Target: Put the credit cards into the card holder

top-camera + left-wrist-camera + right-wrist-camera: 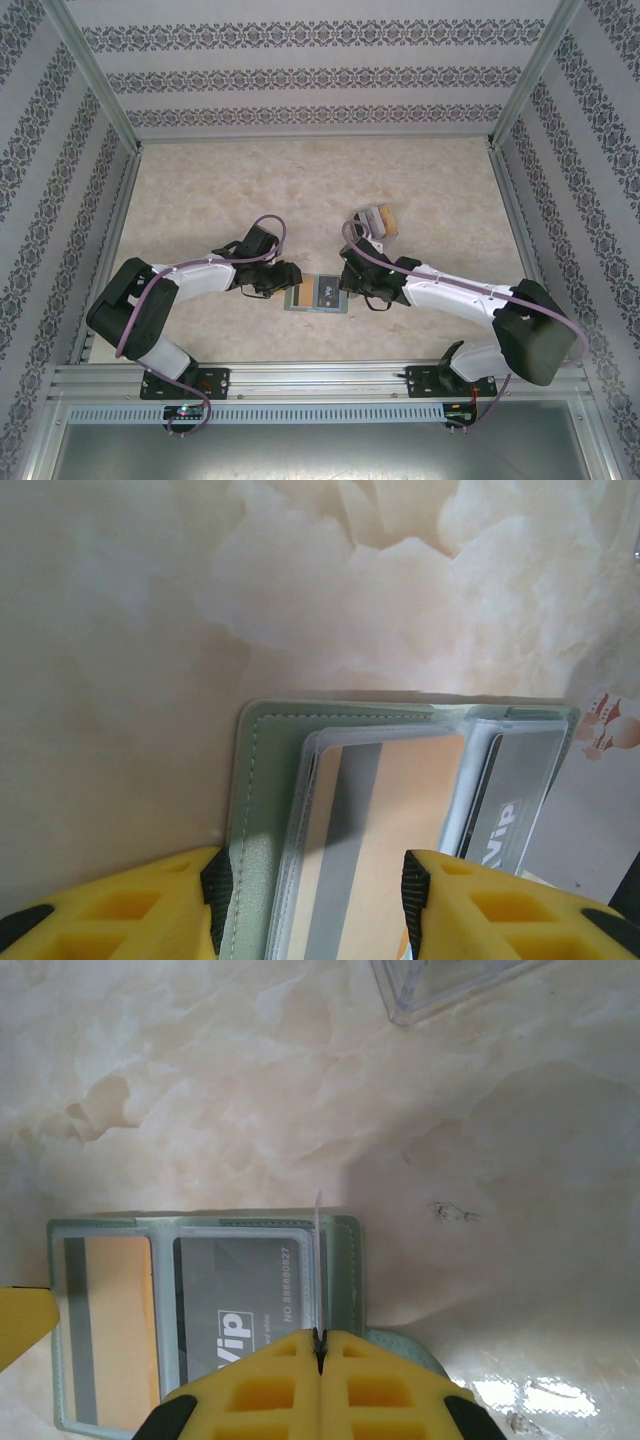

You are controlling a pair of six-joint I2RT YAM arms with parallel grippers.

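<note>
The sage-green card holder (318, 293) lies open and flat on the marble table between the two arms. A tan credit card (400, 810) with a grey stripe sits in its left clear pocket. A grey credit card (240, 1290) printed "Vip" sits in the right pocket. My left gripper (315, 895) is open, its fingertips straddling the tan card's half of the card holder (262, 780). My right gripper (320, 1338) is shut on a thin pale sheet standing on edge over the holder's right side (345, 1260). I cannot tell whether that sheet is a card or a pocket leaf.
A clear plastic box (378, 220) with a tan end lies just behind the right gripper (352, 290), and its corner (440, 985) is visible in the right wrist view. Patterned walls with metal posts close the table in on three sides.
</note>
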